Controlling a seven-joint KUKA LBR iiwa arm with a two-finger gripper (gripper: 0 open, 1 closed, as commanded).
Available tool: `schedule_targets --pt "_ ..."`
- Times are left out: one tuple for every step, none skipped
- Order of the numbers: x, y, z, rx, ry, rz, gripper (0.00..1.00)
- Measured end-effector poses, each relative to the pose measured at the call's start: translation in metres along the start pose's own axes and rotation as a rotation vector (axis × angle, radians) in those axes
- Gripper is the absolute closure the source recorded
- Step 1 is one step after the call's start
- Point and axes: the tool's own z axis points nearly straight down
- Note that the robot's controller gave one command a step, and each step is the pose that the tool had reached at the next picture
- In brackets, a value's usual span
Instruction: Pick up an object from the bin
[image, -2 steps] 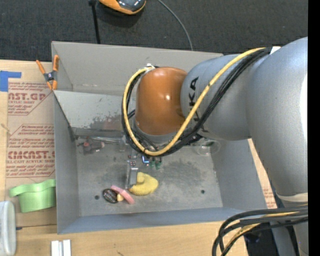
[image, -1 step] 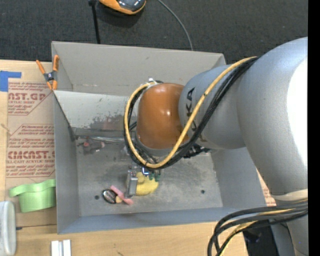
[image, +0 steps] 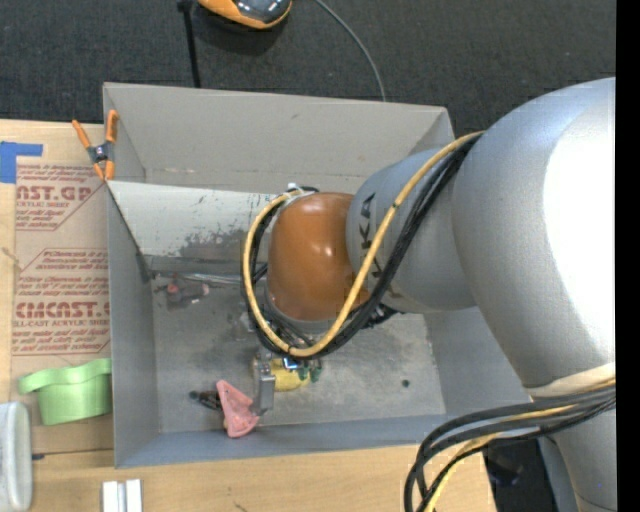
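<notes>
Although black letters run along the grey arm (image: 520, 230) just beside its orange wrist cover (image: 305, 255), a bundle of yellow and black cables (image: 420, 180) crosses them, so they cannot be read as a whole word. None of the things in the bin shows a legible label.

The arm comes in from the right and dips into the grey metal bin (image: 270, 130). The orange cover sits over the middle of the floor. Below the cover, the gripper (image: 266, 388) points at the near part of the floor, close to the front wall. The cover and a loop of yellow cable hide most of it, so I cannot tell whether it is spread or closed.

A pink, soft-looking crumpled piece (image: 238, 410) lies at the gripper's tip, touching it or just beside it, and rests against the bin's near wall. Whether the gripper has any hold on it cannot be made out. A small dark item (image: 205, 398) lies just left of the pink piece. A small yellow bit with some green (image: 290, 377) shows just right of the gripper, under the wrist. It may be part of the robot or a loose thing.

Well apart from these, a tiny reddish item (image: 180, 291) sits near the left wall, too small to name. The arm covers the right part of the scuffed floor. A pale desk (image: 250, 480) runs along the bin's near side.
</notes>
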Motion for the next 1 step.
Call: schedule_targets --pt "0.0148 0.0057 0.0164 -0.001 -0.009 -0.302 0.00"
